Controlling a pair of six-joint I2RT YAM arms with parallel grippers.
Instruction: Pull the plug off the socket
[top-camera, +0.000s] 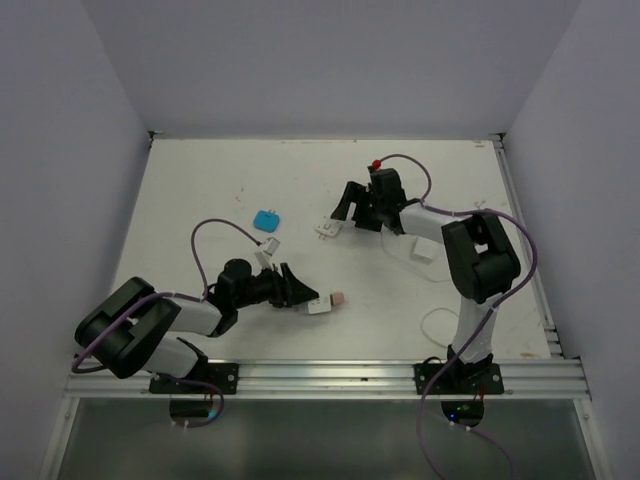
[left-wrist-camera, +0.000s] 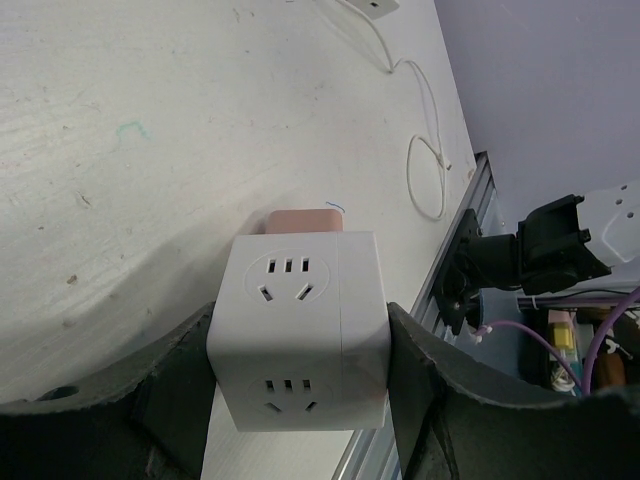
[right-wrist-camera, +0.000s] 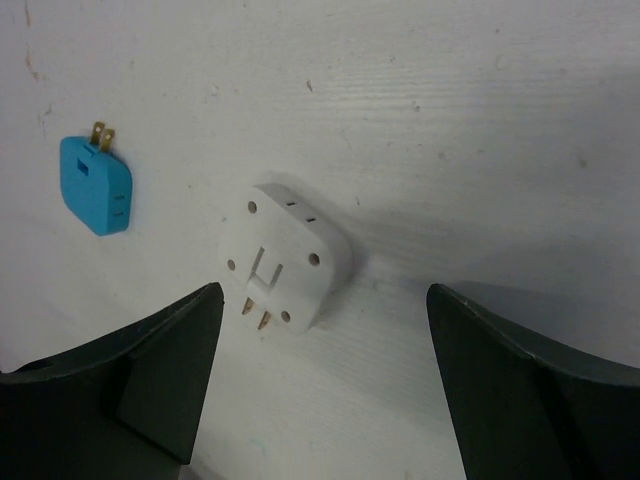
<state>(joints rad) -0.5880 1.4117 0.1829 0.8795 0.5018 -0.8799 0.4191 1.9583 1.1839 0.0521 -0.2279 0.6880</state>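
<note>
The socket (left-wrist-camera: 300, 330), a white cube with slot holes on its faces, sits between my left fingers (left-wrist-camera: 440, 390), which press on both its sides. A pink plug (left-wrist-camera: 305, 220) sticks out of its far face. In the top view the socket (top-camera: 320, 306) and pink plug (top-camera: 338, 298) lie at the front middle of the table, at the tip of my left gripper (top-camera: 300, 295). My right gripper (right-wrist-camera: 325, 400) is open and empty, hovering over a flat white square block (right-wrist-camera: 285, 255) with two metal prongs, further back (top-camera: 325, 230).
A blue adapter (right-wrist-camera: 95, 185) lies left of the white block (top-camera: 267, 219). A white charger (top-camera: 420, 250) and its thin looped cable (top-camera: 440, 322) lie by the right arm. The aluminium rail (top-camera: 320, 375) runs along the front edge.
</note>
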